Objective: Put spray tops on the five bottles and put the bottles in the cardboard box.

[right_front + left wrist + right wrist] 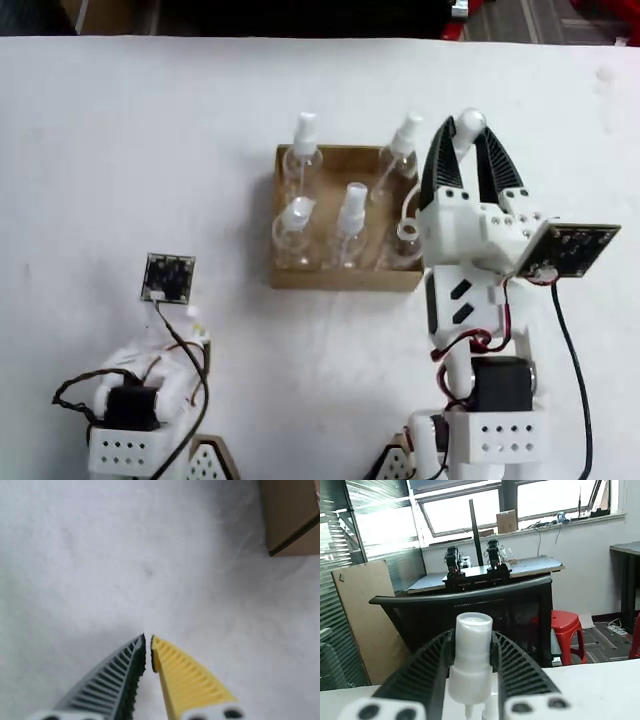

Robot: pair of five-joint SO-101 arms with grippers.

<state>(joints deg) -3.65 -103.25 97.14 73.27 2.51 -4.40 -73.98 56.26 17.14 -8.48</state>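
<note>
Ribbed black fingers (427,672) of the right gripper (472,642) clamp a white spray top (472,652) from both sides, closed only as far as its neck allows, with its thin tube hanging below. Seen from above, the top is held up just past the far right corner of the cardboard box (340,278), which sits in the middle of the white table (150,150). Four bottles (350,225) stand upright in the box with tops on: two along the far wall, two nearer. A fifth bottle (408,243) stands in the near right corner with its mouth bare. The left gripper (148,645) — one grey finger, one yellow — hangs low over bare table with its tips closed together and nothing between them. A corner of the box shows beyond it.
</note>
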